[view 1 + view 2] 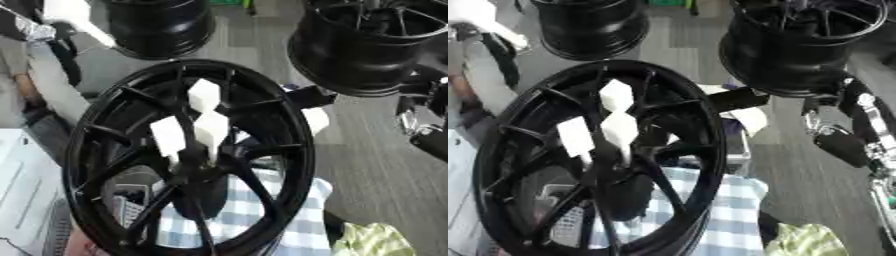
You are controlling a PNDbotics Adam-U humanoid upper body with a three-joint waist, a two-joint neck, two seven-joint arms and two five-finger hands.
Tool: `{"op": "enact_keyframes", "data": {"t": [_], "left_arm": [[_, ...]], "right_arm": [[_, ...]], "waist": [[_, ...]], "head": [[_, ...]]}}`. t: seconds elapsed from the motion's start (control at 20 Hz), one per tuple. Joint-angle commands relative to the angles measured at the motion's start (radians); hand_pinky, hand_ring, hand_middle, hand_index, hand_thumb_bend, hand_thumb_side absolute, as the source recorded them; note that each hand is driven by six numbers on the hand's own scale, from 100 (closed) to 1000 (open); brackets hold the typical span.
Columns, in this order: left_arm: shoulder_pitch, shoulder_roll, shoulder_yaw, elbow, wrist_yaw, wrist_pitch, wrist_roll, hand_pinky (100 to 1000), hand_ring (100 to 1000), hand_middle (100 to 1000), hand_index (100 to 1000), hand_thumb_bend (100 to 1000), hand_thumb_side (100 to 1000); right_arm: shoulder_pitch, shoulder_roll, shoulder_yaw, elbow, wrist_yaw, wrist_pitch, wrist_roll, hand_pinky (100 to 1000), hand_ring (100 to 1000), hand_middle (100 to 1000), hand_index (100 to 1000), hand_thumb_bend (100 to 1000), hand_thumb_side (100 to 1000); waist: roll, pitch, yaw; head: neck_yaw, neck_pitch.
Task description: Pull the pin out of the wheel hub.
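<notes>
A large black wheel hub lies tilted in the middle, with its spokes facing me. Three white block-shaped pins stick out near its centre: an upper pin, a middle pin and a left pin. Another white piece shows just past the right rim, below a black bar. My right hand, black with silver parts, hangs at the right edge, apart from the hub; its fingers are not clear. The left hand shows at the upper left edge.
Two more black rims, one at the far left and one at the far right, stand on the grey floor behind. A blue-and-white checked cloth lies under the hub and a yellow-green cloth at lower right. A white object fills the lower left.
</notes>
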Motion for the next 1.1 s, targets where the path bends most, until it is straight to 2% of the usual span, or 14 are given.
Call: {"op": "enact_keyframes", "data": {"t": [0.05, 0.35, 0.65, 0.7, 0.75, 0.8, 0.9, 1.05, 1.1], "left_arm": [[0.019, 0.071, 0.053, 0.052, -0.066, 0.008, 0.049, 552, 402, 398, 520, 407, 144], [0.124, 0.121, 0.114, 0.159, -0.172, 0.025, 0.098, 570, 436, 427, 545, 404, 138], [0.233, 0.144, 0.154, 0.211, -0.217, 0.022, 0.029, 609, 489, 478, 595, 406, 153], [0.246, 0.146, 0.159, 0.210, -0.227, 0.023, 0.019, 658, 562, 550, 667, 461, 221], [0.259, 0.148, 0.165, 0.208, -0.239, 0.026, 0.008, 687, 607, 604, 702, 485, 242], [0.270, 0.149, 0.172, 0.206, -0.249, 0.030, 0.000, 741, 697, 713, 775, 568, 311], [0.291, 0.149, 0.189, 0.206, -0.266, 0.040, 0.001, 792, 764, 791, 852, 687, 423], [0.309, 0.148, 0.209, 0.209, -0.276, 0.051, 0.019, 810, 791, 823, 879, 768, 501], [0.313, 0.148, 0.215, 0.210, -0.274, 0.053, 0.025, 809, 790, 822, 879, 771, 505]], "right_arm": [[-0.007, -0.020, -0.014, -0.009, -0.004, -0.002, -0.003, 754, 796, 767, 922, 100, 295], [-0.007, -0.018, -0.016, -0.007, -0.004, -0.002, -0.005, 754, 796, 767, 922, 100, 296], [-0.009, -0.018, -0.018, -0.006, -0.004, -0.002, -0.005, 754, 796, 767, 923, 100, 297], [-0.010, -0.018, -0.018, -0.005, -0.004, -0.002, -0.005, 755, 797, 767, 923, 100, 298], [-0.010, -0.018, -0.018, -0.005, -0.003, -0.001, -0.004, 755, 797, 767, 923, 100, 298], [-0.010, -0.018, -0.018, -0.005, -0.003, -0.001, -0.003, 755, 797, 767, 923, 100, 299], [-0.010, -0.018, -0.019, -0.003, -0.002, -0.001, -0.003, 755, 797, 767, 924, 100, 299], [-0.009, -0.018, -0.020, -0.002, -0.001, -0.001, -0.002, 755, 797, 767, 924, 100, 300], [-0.009, -0.018, -0.021, -0.001, -0.001, 0.000, -0.002, 755, 797, 767, 924, 100, 300]], "waist": [[0.000, -0.013, -0.001], [-0.004, -0.009, -0.001], [-0.007, -0.007, 0.004], [-0.008, -0.007, 0.005], [-0.008, -0.008, 0.006], [-0.009, -0.008, 0.007], [-0.010, -0.009, 0.009], [-0.012, -0.011, 0.011], [-0.012, -0.011, 0.011]], "head": [[-0.004, 0.005], [-0.007, 0.005], [-0.010, 0.005], [-0.010, 0.005], [-0.009, 0.005], [-0.008, 0.005], [-0.009, 0.005], [-0.010, 0.005], [-0.010, 0.005]]}}
